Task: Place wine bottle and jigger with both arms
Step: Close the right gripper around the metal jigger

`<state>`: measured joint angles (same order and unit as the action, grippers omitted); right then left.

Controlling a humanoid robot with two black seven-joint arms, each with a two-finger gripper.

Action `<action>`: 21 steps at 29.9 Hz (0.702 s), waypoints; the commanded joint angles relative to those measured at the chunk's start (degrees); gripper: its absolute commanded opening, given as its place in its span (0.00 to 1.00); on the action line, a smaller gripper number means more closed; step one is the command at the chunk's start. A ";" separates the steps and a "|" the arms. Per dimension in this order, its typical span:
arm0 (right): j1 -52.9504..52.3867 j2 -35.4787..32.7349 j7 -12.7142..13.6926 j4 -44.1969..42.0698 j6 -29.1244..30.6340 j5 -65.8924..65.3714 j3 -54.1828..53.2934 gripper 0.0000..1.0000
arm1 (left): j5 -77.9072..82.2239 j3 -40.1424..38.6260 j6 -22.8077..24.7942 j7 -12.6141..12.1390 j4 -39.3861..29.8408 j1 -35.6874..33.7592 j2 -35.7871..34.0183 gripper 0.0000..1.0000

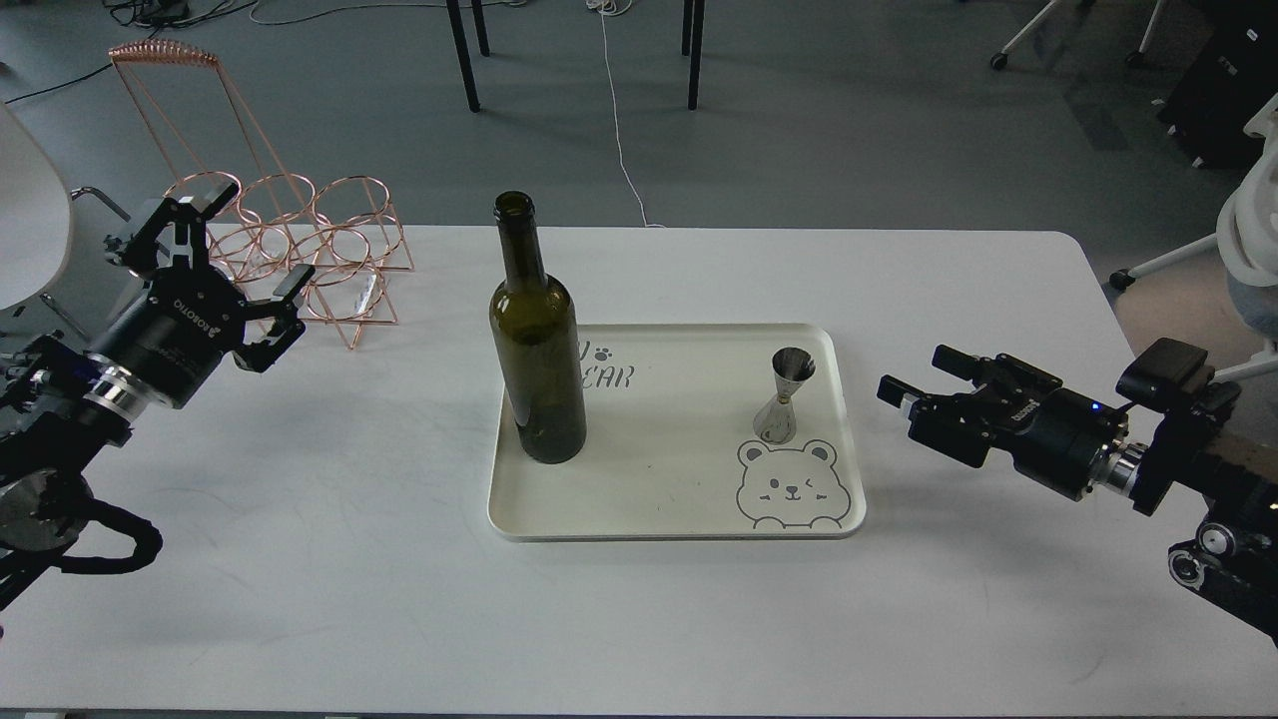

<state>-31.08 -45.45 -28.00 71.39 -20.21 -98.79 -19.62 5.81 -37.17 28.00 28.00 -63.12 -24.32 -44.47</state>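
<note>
The wine bottle [534,350], tall, dark olive-green and uncorked, stands upright at the left end of the cream tray [659,499]. The steel jigger [782,394] stands upright at the tray's right side, just above a printed bear. My left gripper [235,265] is open and empty, well left of the bottle, in front of the copper rack. My right gripper [919,377] is open and empty, low over the table just right of the tray, its fingers pointing left toward the jigger.
A copper wire bottle rack [285,240] stands at the table's back left corner, close behind my left gripper. The white table [399,599] ends near my right arm. Chair legs and cables lie on the floor beyond.
</note>
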 commanded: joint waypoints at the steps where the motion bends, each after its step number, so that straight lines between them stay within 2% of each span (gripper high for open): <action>1: -0.13 6.15 0.00 -5.98 -7.79 -10.62 1.87 0.98 | -0.01 0.00 0.00 0.00 -0.07 0.06 0.09 0.99; 4: -0.65 10.90 0.00 -10.64 -7.79 -14.15 1.87 0.98 | -0.01 0.00 0.00 0.00 -0.16 -0.03 0.09 0.99; 15: -4.26 24.79 0.00 -25.32 -7.79 -14.59 2.13 0.97 | -0.09 -0.09 0.00 0.00 -0.16 -0.03 -0.44 0.99; 19: -5.31 28.84 0.00 -28.84 -7.79 -14.51 2.13 0.90 | -0.09 -0.09 0.00 0.00 -0.16 0.06 -0.52 0.99; 21: -5.84 29.54 0.00 -29.81 -7.79 -14.50 2.13 0.82 | -0.01 -0.09 0.00 0.00 -0.25 -0.03 -0.53 0.99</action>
<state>-36.09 -17.39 -28.01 43.22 -28.01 -113.36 -17.48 5.71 -37.27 28.00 28.00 -63.29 -24.33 -44.95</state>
